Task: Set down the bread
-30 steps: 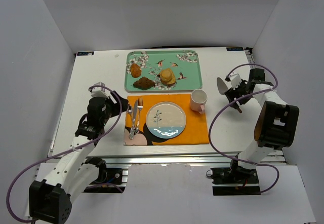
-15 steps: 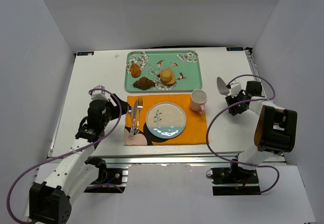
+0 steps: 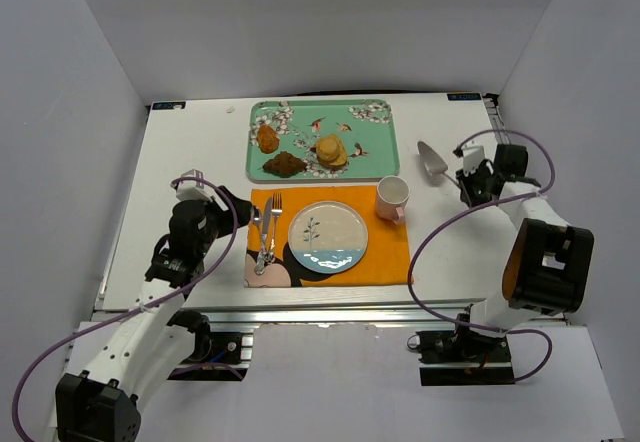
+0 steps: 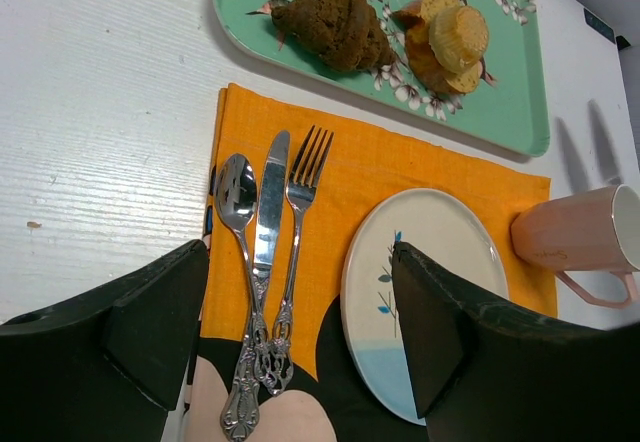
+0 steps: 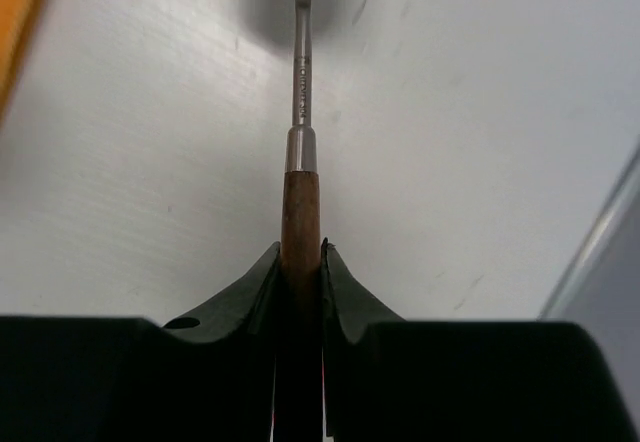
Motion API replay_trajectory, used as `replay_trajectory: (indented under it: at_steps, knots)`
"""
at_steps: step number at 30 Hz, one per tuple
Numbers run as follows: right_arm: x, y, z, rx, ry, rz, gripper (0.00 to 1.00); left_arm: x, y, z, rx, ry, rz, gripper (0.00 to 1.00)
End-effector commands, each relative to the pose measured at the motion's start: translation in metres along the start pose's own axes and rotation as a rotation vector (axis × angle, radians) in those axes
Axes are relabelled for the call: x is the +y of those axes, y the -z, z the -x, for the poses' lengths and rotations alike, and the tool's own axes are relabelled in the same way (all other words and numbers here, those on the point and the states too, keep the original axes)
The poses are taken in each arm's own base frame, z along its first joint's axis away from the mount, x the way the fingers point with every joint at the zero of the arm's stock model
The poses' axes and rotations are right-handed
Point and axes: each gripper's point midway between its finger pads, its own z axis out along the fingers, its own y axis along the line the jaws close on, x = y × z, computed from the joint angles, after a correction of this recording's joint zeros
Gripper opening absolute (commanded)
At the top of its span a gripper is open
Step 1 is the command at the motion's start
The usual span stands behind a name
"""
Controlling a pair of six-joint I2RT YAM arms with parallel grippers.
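While gripping with one arm only, pinching the wooden handle of a server in the right pincer, pointing its flat blade out over the bare white surface. Holding the left pincer spread wide and empty, facing the cutlery on the orange placemat.

Locating the bread on the green tray, lying by its near edge, just beside the round bun and well apart from both pincers. Noting the plate sitting bare on the placemat, between cutlery and pink cup.

Judging the bread to be light and soft under a flaky crust, prone to crushing and shedding under hard squeezing. Recommending sliding the blade under its thick middle from the side away from the bun, or pinching gently across the ridged centre, avoiding the tapered ends. Expecting rolling off the blade on any tilting.
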Motion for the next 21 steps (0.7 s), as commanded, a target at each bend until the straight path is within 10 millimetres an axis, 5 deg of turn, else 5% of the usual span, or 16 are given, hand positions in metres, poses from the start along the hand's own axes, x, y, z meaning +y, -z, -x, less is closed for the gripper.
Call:
replay_trajectory:
  at_steps: [1, 3, 6, 7, 9, 10, 11, 13, 21]
  knots:
    - [-0.009, 0.045, 0.104, -0.215, 0.199, 0.006, 0.00, -0.001, 0.003, 0.010, -0.032, 0.005, 0.008, 0.83]
    - [0.002, 0.058, 0.150, -0.266, 0.312, 0.014, 0.00, -0.001, 0.002, 0.013, -0.038, 0.003, 0.011, 0.83]
    - [0.038, 0.051, 0.175, -0.216, 0.472, 0.097, 0.00, -0.004, 0.000, 0.018, -0.046, -0.003, 0.012, 0.83]
    - [0.041, 0.062, 0.203, -0.245, 0.527, 0.089, 0.00, -0.005, -0.001, 0.021, -0.050, -0.005, 0.011, 0.83]
    - [0.076, 0.046, 0.199, -0.153, 0.611, 0.219, 0.00, -0.005, -0.001, 0.023, -0.052, -0.010, 0.019, 0.83]
    - [0.077, 0.056, 0.223, -0.176, 0.649, 0.208, 0.00, -0.005, -0.001, 0.024, -0.054, -0.013, 0.019, 0.83]
    - [0.100, 0.043, 0.212, -0.102, 0.686, 0.296, 0.00, -0.005, 0.001, 0.025, -0.053, -0.015, 0.024, 0.83]
    - [0.119, 0.047, 0.233, -0.114, 0.745, 0.319, 0.00, -0.004, 0.003, 0.029, -0.067, -0.018, 0.029, 0.83]
    - [0.168, 0.022, 0.219, 0.013, 0.802, 0.435, 0.00, 0.002, 0.012, 0.024, -0.100, 0.026, 0.032, 0.83]
